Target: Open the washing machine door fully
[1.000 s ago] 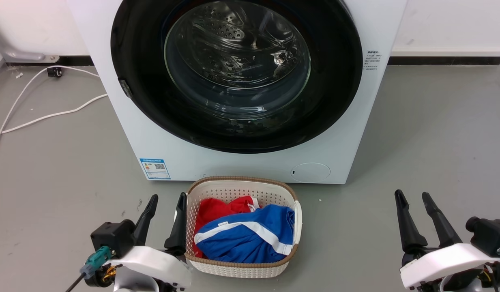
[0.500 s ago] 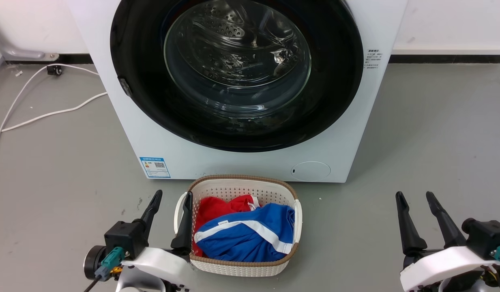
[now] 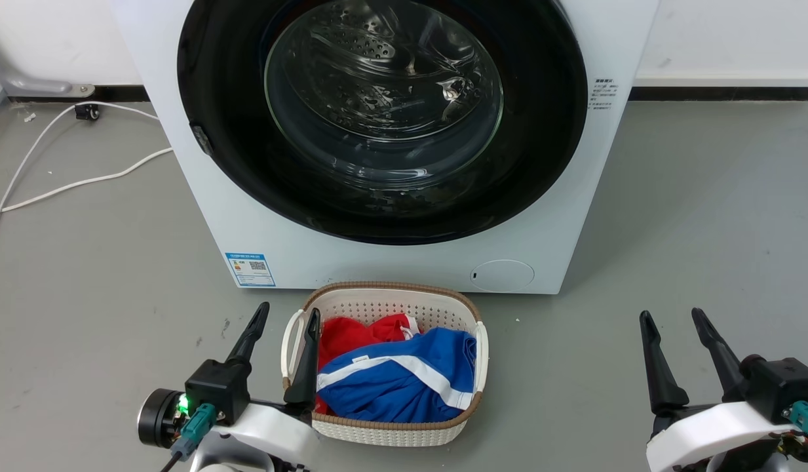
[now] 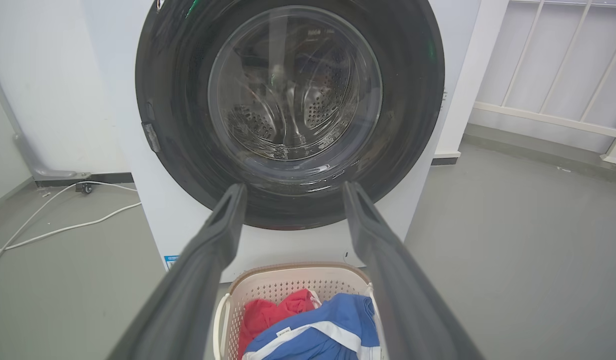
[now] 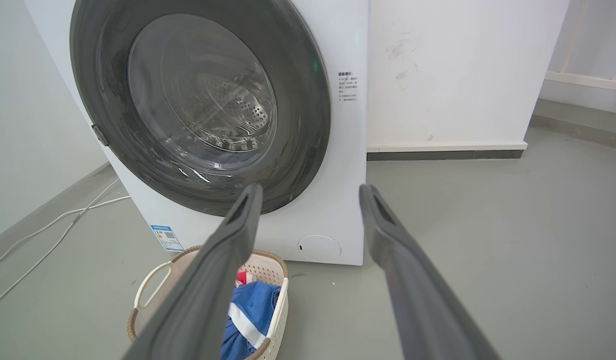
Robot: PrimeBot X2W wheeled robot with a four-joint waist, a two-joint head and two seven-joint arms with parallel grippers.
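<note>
We're facing the washing machine door (image 3: pixel 382 118), sitting shut, up ahead of both arms. Left gripper (image 3: pixel 289 309) & right gripper (image 3: pixel 670 313) are hanging low, both spread open, empty. The door's grey catch (image 3: pixel 201 139) is sitting on its left edge, so the left arm's looking nearer.

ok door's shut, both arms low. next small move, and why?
Probably raise the left gripper toward the grey tab on the left edge of the door. The door sits shut against the machine, that tab looks like its only pull point, and the left gripper, open by the basket, is nearer.
</note>
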